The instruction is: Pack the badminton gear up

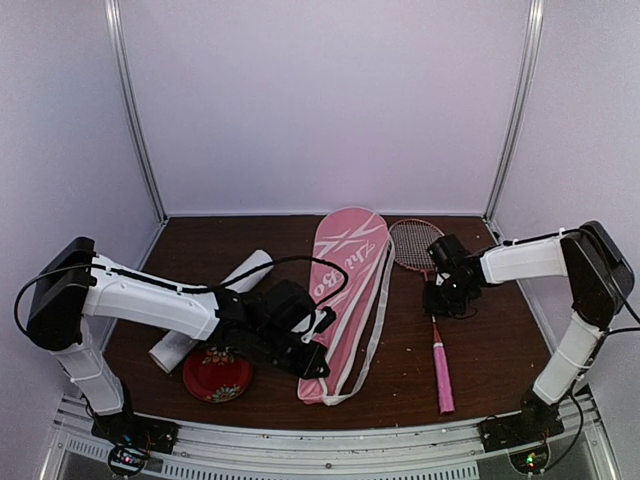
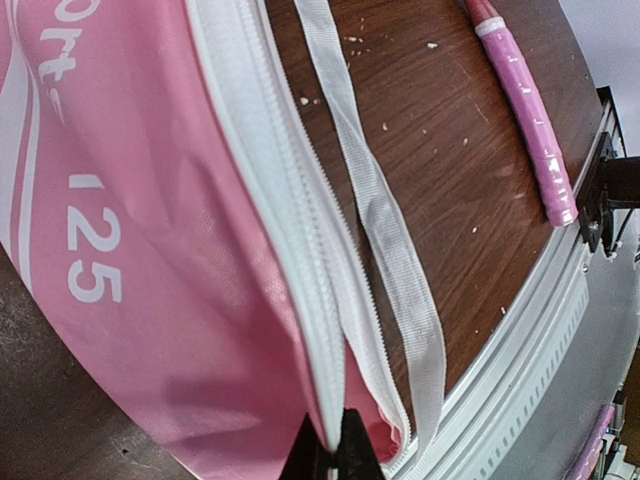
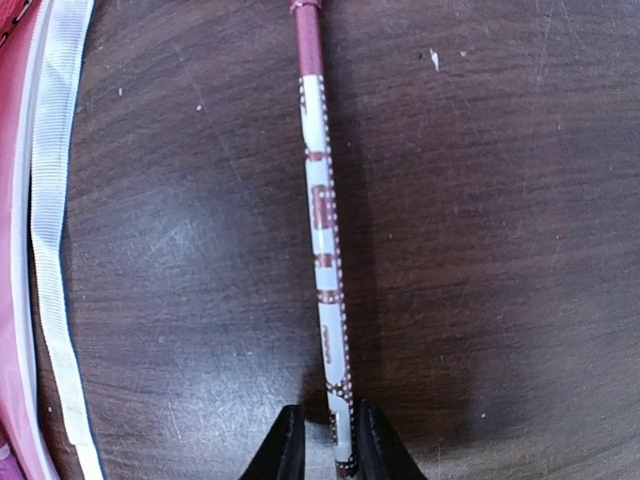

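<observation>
The long pink bag (image 1: 343, 300) of smooth woven fabric lies at the centre of the overhead frame, its ribbed white strap (image 2: 375, 210) trailing over the dark wood-grain table (image 1: 400, 370). At lower centre of its wrist view, the left gripper (image 2: 328, 452) pinches the bag's white zipper edge. The right gripper (image 3: 322, 445) is closing around the thin white-and-maroon patterned shaft of a racquet (image 1: 428, 300), right of centre overhead, its glossy pink handle pointing toward the frame's bottom. A white tube (image 1: 200, 315) lies at left beside a red floral plate (image 1: 217, 375).

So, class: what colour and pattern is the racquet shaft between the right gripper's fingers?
The racquet shaft is white with dark-red printed markings; the right wrist view shows it best.
</observation>
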